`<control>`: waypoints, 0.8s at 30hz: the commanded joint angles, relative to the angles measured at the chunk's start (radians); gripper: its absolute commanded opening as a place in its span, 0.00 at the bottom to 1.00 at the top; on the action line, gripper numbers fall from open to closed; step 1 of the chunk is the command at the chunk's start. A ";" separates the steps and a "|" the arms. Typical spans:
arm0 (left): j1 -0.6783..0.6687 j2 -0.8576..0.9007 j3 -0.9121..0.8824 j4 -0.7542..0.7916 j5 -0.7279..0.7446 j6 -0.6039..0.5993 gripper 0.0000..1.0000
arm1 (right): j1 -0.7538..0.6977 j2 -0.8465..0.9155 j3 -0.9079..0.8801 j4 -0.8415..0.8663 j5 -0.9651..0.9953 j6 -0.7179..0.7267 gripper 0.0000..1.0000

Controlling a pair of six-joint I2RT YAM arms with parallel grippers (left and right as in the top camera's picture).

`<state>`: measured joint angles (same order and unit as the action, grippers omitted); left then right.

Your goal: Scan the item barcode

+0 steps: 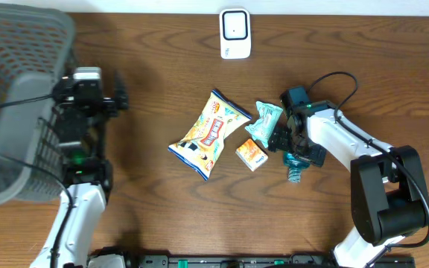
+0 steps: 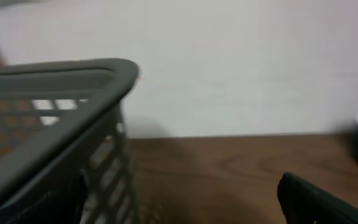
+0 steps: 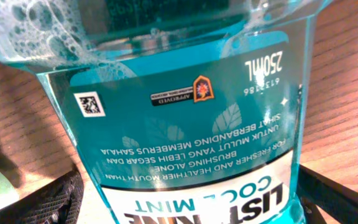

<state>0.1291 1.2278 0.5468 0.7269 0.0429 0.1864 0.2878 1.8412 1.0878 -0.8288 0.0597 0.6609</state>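
Teal Listerine Cool Mint bottle (image 3: 191,124) sits between spread right fingers (image 3: 340,199); left fingers (image 2: 319,200) gape.

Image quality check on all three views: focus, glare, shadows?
Overhead: sharp and evenly lit, soft shadows on the table, snack bag crisp. Left wrist: blurred throughout and dim, basket rim and mesh smeared. Right wrist: mouthwash bottle fills the frame, label in focus and readable though upside down, no strong glare on it, dark lower corners soft.
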 commanded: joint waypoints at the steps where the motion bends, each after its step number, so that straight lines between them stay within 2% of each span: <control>1: 0.058 -0.001 0.013 0.039 0.010 0.018 0.98 | 0.017 0.017 0.002 -0.001 0.017 -0.015 0.99; 8: 0.066 -0.051 0.018 0.222 0.288 0.005 0.98 | 0.017 0.017 0.002 -0.001 0.016 -0.015 0.99; 11: 0.066 -0.098 0.040 0.272 0.339 -0.042 0.98 | 0.017 0.017 0.002 -0.001 0.017 -0.015 0.99; 16: 0.066 -0.228 0.080 0.270 0.344 -0.042 0.98 | 0.017 0.017 0.002 -0.001 0.017 -0.016 0.99; 19: 0.066 -0.330 0.099 0.263 0.408 -0.042 0.98 | 0.017 0.017 0.002 -0.001 0.017 -0.019 0.99; 24: 0.066 -0.565 0.101 0.127 0.520 -0.042 0.98 | 0.017 0.017 0.002 0.003 0.017 -0.020 0.99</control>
<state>0.1936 0.7731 0.6262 0.8963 0.4644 0.1535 0.2878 1.8412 1.0878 -0.8280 0.0597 0.6563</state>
